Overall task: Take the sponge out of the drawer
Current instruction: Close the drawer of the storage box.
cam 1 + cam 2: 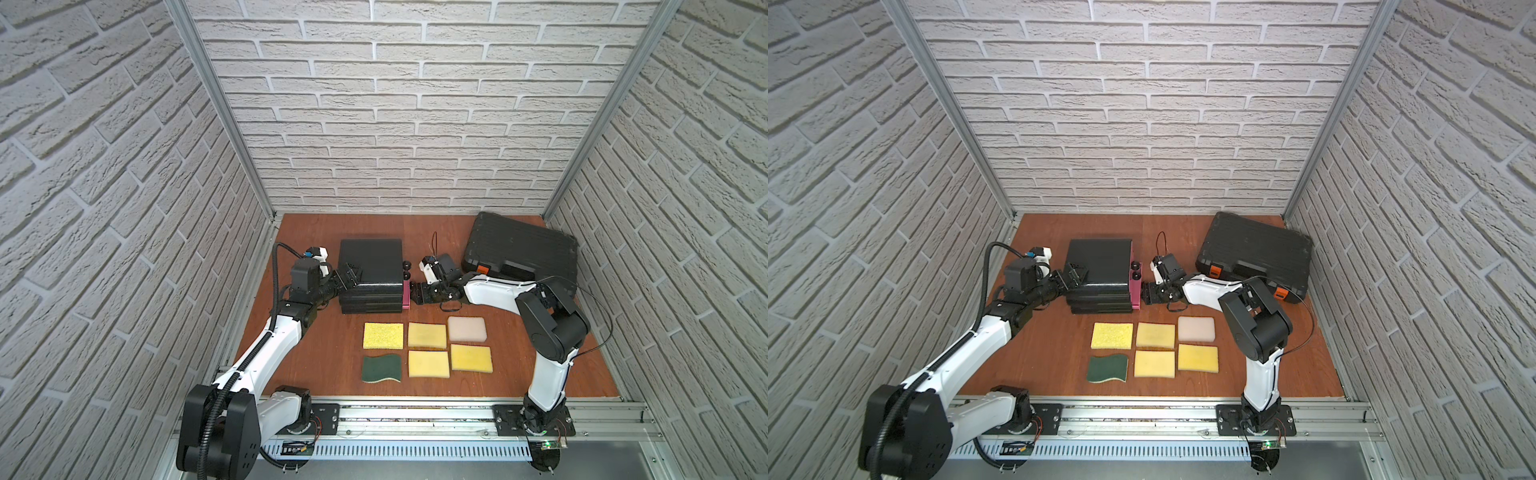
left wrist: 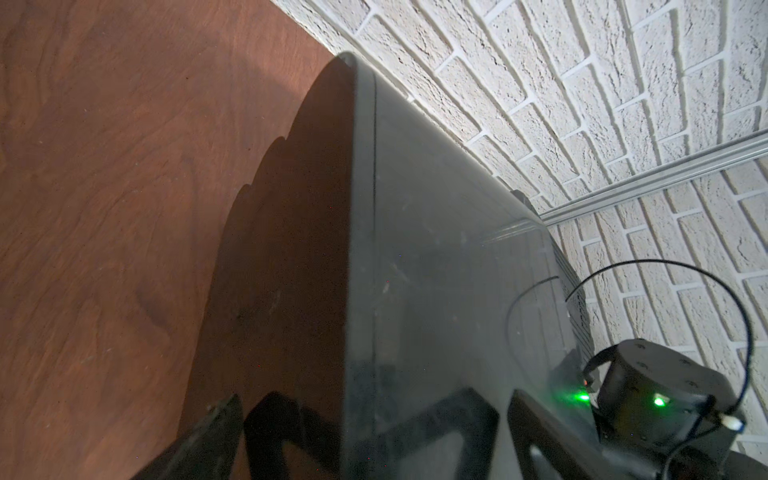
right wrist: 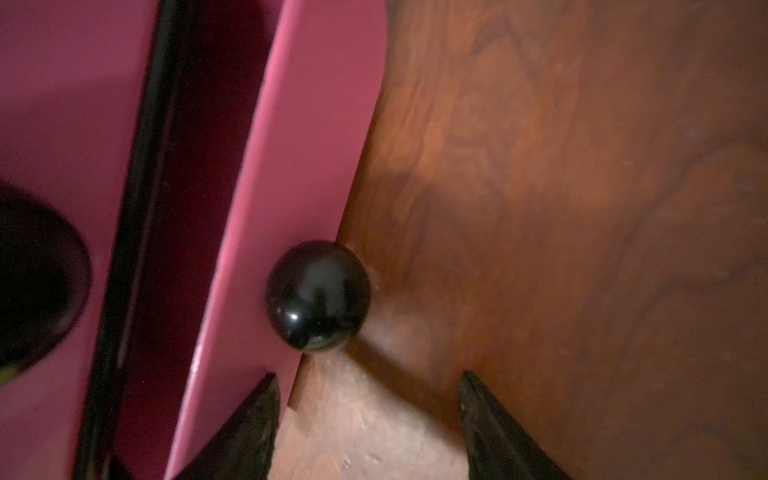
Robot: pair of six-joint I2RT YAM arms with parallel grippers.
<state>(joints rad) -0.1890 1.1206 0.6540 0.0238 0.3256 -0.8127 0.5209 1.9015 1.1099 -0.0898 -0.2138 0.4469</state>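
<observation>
The black drawer unit (image 1: 370, 266) (image 1: 1100, 262) stands mid-table, its pink drawer fronts (image 1: 406, 296) facing right. The sponge is hidden; only a narrow dark strip of the bottom drawer's inside shows. My left gripper (image 1: 353, 274) (image 2: 374, 399) is open and straddles the unit's upper left edge. My right gripper (image 1: 415, 293) (image 3: 369, 376) is open, low at the bottom drawer front (image 3: 291, 166). That drawer's round black knob (image 3: 318, 295) lies just beyond the fingertips, not between them. The bottom front stands a little proud of the one above.
Several flat foam rectangles lie in two rows in front of the unit: yellow ones (image 1: 383, 336), a white one (image 1: 467, 329) and a green wavy pad (image 1: 381, 368). A black tool case (image 1: 519, 249) sits at the back right, close behind my right arm.
</observation>
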